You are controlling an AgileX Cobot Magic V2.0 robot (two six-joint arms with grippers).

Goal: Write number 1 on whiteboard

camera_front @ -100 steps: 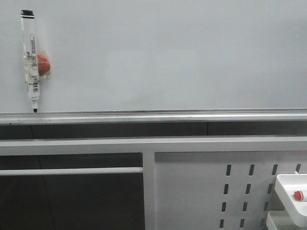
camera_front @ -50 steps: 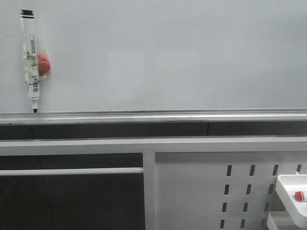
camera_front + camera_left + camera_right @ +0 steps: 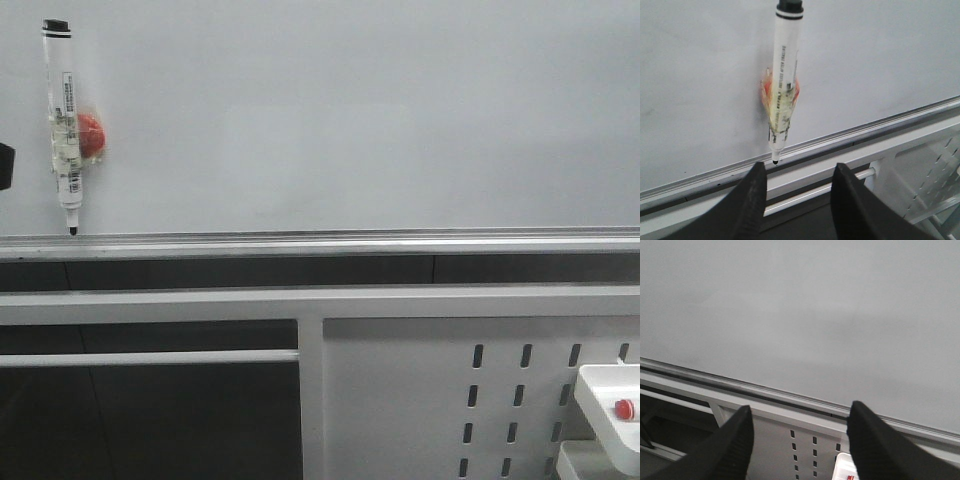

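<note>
The whiteboard point(image 3: 350, 120) fills the upper front view, with a silver rail point(image 3: 350, 240) along its lower edge. No number 1 stroke shows on it. A white marker pen point(image 3: 65, 125) with a black tip hangs tip-down at the board's left, taped to a red magnet point(image 3: 92, 135). A dark part of my left gripper point(image 3: 5, 167) shows at the left edge, beside the pen. In the left wrist view my left gripper point(image 3: 800, 167) is open and empty, below the pen point(image 3: 784, 85). My right gripper point(image 3: 801, 410) is open and empty, facing the bare board point(image 3: 815, 305).
Below the rail runs a white frame with a perforated metal panel point(image 3: 400, 400) at the lower right. A white tray point(image 3: 610, 410) holding a small red thing point(image 3: 624, 408) sits at the bottom right corner. A horizontal bar point(image 3: 150, 357) crosses the dark lower left.
A dark part of my left gripper has come into the front view at the left edge, beside the pen. The pen and board have not moved.
</note>
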